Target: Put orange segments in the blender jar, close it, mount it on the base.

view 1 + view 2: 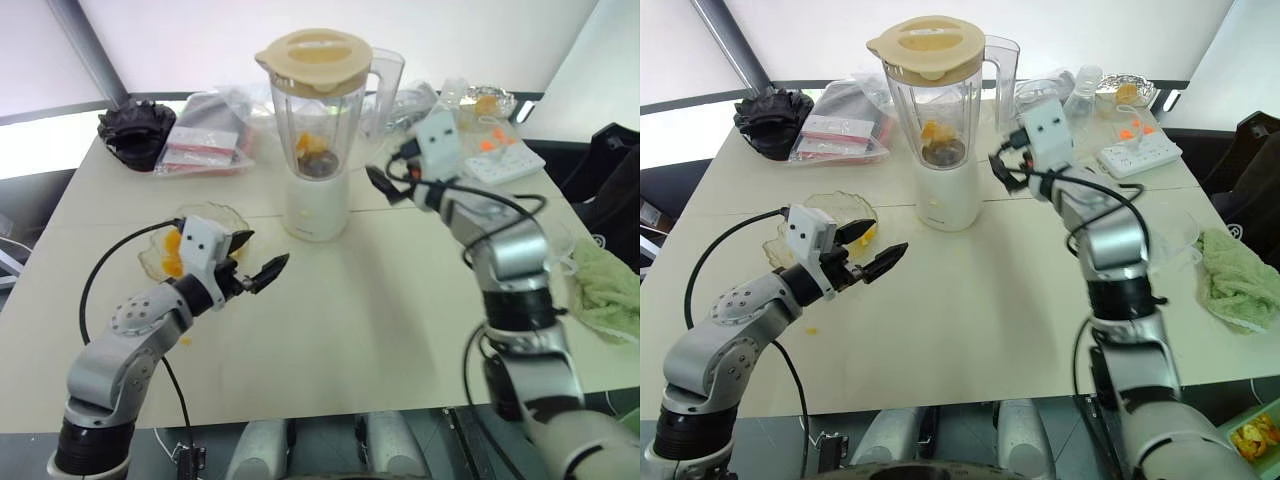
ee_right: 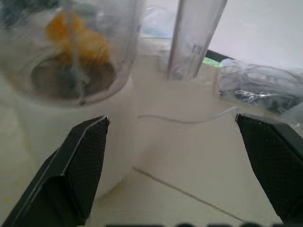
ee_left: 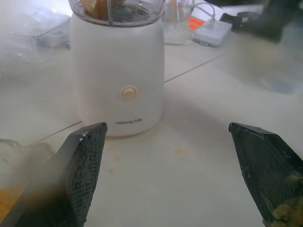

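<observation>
At table centre, far side, the blender jar [image 1: 320, 125] sits mounted on the base [image 1: 316, 205], lid [image 1: 314, 58] on, orange segments [image 1: 313, 145] visible inside. Task reads as essentially complete. More segments lie in the glass bowl [image 1: 830, 212] at near left. Left gripper [image 1: 868, 250] hovers by that bowl, jaws spread wide, empty. Right gripper [image 1: 1003, 170] is just right of the jar, jaws wide, holding nothing.
</observation>
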Robot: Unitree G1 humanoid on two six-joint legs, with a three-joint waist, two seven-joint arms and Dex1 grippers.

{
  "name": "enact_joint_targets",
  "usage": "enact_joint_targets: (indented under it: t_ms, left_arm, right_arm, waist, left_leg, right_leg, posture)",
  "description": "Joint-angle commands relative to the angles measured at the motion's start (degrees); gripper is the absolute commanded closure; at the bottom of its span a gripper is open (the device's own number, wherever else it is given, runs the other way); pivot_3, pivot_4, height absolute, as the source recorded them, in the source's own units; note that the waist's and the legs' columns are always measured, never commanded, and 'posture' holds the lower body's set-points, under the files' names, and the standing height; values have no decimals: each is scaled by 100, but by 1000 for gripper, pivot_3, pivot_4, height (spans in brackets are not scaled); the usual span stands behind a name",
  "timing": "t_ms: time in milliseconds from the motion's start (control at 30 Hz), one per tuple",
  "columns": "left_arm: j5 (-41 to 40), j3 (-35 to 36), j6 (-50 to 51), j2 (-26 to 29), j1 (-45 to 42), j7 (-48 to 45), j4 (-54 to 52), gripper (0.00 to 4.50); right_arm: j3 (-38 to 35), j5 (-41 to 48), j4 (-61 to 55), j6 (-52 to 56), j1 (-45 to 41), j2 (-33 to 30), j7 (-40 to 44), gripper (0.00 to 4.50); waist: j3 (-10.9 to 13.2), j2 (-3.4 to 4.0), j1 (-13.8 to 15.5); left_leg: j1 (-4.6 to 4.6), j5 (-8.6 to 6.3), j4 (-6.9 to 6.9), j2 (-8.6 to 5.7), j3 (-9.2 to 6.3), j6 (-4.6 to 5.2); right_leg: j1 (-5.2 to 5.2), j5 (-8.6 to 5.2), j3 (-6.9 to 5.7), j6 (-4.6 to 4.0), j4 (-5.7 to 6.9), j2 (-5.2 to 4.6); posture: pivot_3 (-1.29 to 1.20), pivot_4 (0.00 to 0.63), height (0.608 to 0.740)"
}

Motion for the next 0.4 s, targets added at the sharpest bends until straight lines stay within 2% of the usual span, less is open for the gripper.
enact_joint_targets:
  t_ms: [33,233,400]
  left_arm:
    - [-170,254,-14,112,-37,-82,-142,185]
    - [-354,537,39,400,-7,-249,-217,185]
    - [-555,789,47,680,42,-447,-209,185]
  right_arm:
    - [-359,525,-779,-326,525,-682,1054,44]
    - [-1441,1811,-1112,-17,1456,-1777,2463,44]
    - [-1848,2382,-1058,219,1795,-2166,2866,44]
  waist:
    - [1,-2,-2]
    - [5,-7,-3]
    - [12,-20,6]
  left_leg:
    - [0,0,1,0,1,0]
    - [8,0,5,4,3,0]
    - [24,0,7,10,3,1]
  right_leg:
    - [1,0,0,0,0,0]
    - [11,-2,0,-2,-7,2]
    - [34,-12,-4,-20,-19,7]
  posture:
    - [0,150,740]
    - [0,150,740]
    - [0,150,740]
